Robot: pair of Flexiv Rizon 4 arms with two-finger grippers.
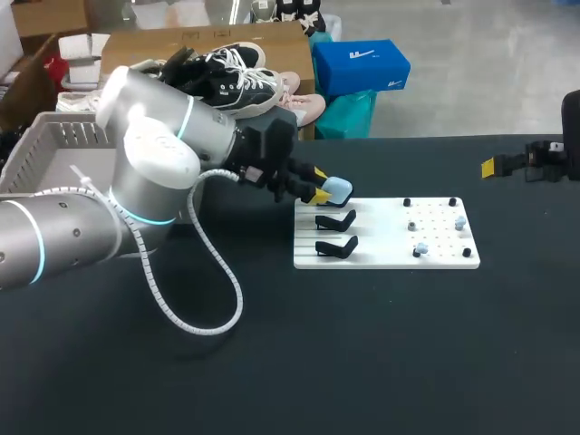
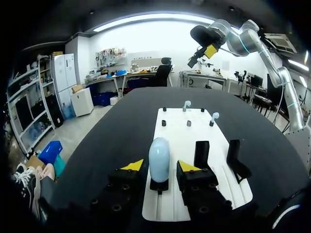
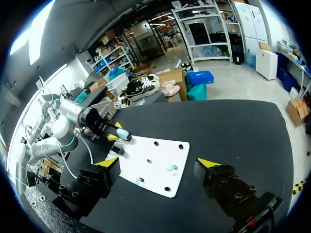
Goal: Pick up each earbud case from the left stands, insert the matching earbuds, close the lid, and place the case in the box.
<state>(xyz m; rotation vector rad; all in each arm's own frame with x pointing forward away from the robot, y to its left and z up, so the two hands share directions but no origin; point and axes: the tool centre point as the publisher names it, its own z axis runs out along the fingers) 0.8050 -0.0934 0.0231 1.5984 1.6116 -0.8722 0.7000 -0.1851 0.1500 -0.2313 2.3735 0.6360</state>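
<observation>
The left gripper [image 1: 319, 184] is down at the near end of the white board [image 1: 385, 258], its fingers spread open on either side of the pale blue case [image 1: 337, 189]. From the left wrist view a thin gap shows on each side, so the yellow tips [image 2: 133, 166] flank the case without touching it. The case stands upright, lid shut, on the black stand at the back of the row, and the two other stands [image 1: 335, 220] beside it hold nothing. Further along the board are small black pegs [image 1: 406, 202], and two pale blue earbuds [image 1: 460, 220] sit among them, well apart from the case. A short grey post [image 1: 411, 226] stands to one side of the earbuds. The right gripper [image 3: 158, 165] hangs wide open, holding nothing, out over the right side of the black table [image 1: 381, 362] and well away from the board. Behind the left arm [image 1: 154, 154], at the left edge, is the grey slatted box [image 1: 63, 134]
</observation>
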